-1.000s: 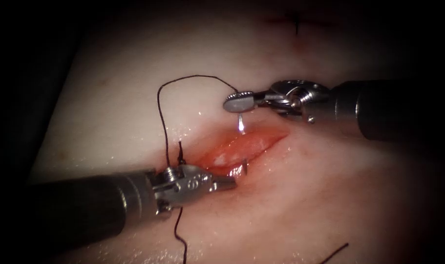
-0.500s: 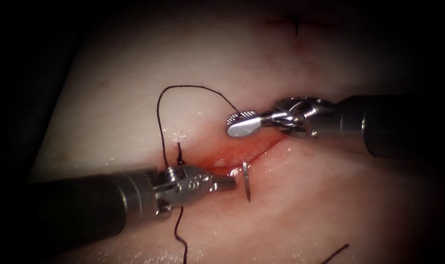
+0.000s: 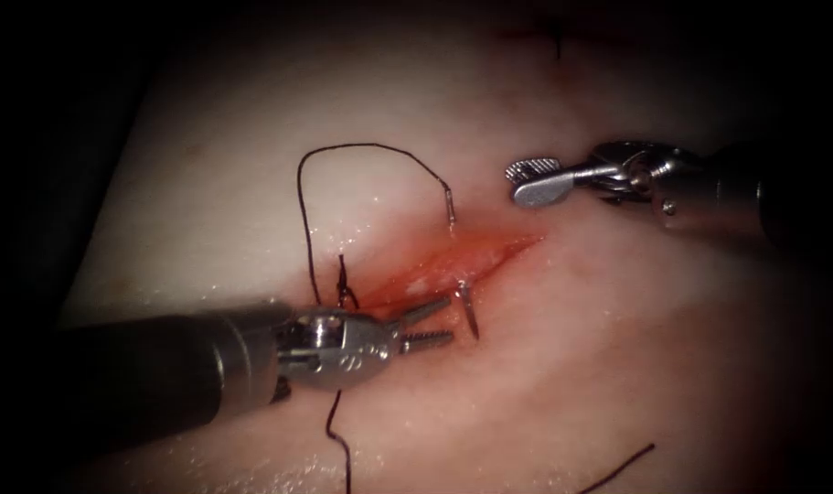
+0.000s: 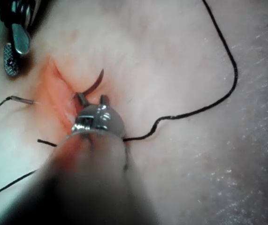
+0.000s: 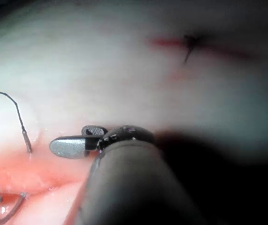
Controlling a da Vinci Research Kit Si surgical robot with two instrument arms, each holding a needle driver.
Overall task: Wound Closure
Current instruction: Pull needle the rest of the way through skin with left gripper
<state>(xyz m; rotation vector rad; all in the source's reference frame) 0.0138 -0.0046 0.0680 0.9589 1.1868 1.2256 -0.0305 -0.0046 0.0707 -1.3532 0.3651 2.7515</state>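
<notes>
Nearest you, your left tool [image 3: 425, 325] lies with jaws parted, grasping nothing; the needle [image 3: 469, 309] passes through the cut [image 3: 453, 261], its point emerging just right of those jaws, its long axis running near to far. Farther off, your right tool [image 3: 535, 181] is released and empty, well apart. The left wrist view adds the point's curve [image 4: 95, 83]; the right wrist view, the thread [image 5: 16, 110] joining the needle's far end.

Needle [image 4: 95, 82] tip out of the tissue [image 4: 171, 56] beside the cut [image 4: 56, 91], just ahead of the left tool's [image 4: 92, 99] parted jaws.

No legible text — faint, unreadable marks on the left tool [image 3: 414, 325]
</notes>
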